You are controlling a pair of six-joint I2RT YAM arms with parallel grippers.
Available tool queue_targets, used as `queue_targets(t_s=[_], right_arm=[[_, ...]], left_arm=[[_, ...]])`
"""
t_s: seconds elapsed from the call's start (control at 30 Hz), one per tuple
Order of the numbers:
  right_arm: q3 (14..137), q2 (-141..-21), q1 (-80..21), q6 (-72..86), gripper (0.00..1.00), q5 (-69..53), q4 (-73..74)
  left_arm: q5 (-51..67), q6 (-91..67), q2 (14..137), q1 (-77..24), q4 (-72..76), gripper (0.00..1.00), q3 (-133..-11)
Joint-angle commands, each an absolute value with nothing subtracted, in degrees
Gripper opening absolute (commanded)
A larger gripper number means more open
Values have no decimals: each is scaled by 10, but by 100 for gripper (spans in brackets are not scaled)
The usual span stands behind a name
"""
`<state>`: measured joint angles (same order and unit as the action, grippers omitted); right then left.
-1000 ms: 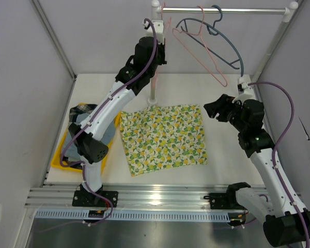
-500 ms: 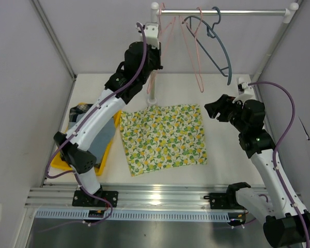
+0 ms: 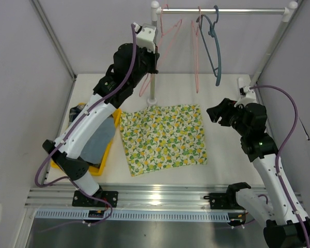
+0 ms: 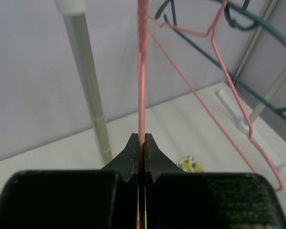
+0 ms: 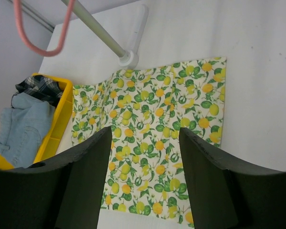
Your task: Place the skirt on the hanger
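The skirt (image 3: 163, 137), printed with lemons and leaves, lies flat on the white table, and the right wrist view looks straight down on the skirt (image 5: 152, 124). My left gripper (image 3: 153, 61) is raised beside the rack pole, shut on the thin wire of a pink hanger (image 3: 171, 32) that hangs from the rail's left end. In the left wrist view the hanger's wire (image 4: 142, 71) runs straight up out of my closed left gripper (image 4: 142, 138). My right gripper (image 3: 213, 111) hovers open above the table, just right of the skirt's far right corner, and the right gripper (image 5: 145, 132) holds nothing.
A second pink hanger (image 3: 197, 57) and a blue-grey hanger (image 3: 215, 51) hang from the rail (image 3: 243, 10). The rack pole (image 3: 154, 88) stands just behind the skirt. A yellow bin (image 3: 59, 157) at the left holds a denim shirt (image 5: 21, 129) and a plaid shirt (image 5: 40, 90).
My left arm has lifted and drawn back with the pink hanger in its grip. The other two hangers have swung round to hang edge-on. The right arm has barely moved.
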<state>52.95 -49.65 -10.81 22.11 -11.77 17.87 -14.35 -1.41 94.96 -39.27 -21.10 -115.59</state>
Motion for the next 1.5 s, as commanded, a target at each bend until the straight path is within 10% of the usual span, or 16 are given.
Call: queue_targets(t_s=[0.0,0.6,1.47], right_arm=[[530,-475,-111,211,64,-93,218],[494,-441,-283,264,59,38,322],[289,-418,-391,415,48,147,304]], left_arm=[[-116,10,880,-396,-234,0,-1118],[235,-200,541,-449,-28,0,-445],[198,-322,755,-547,285,0,-258]])
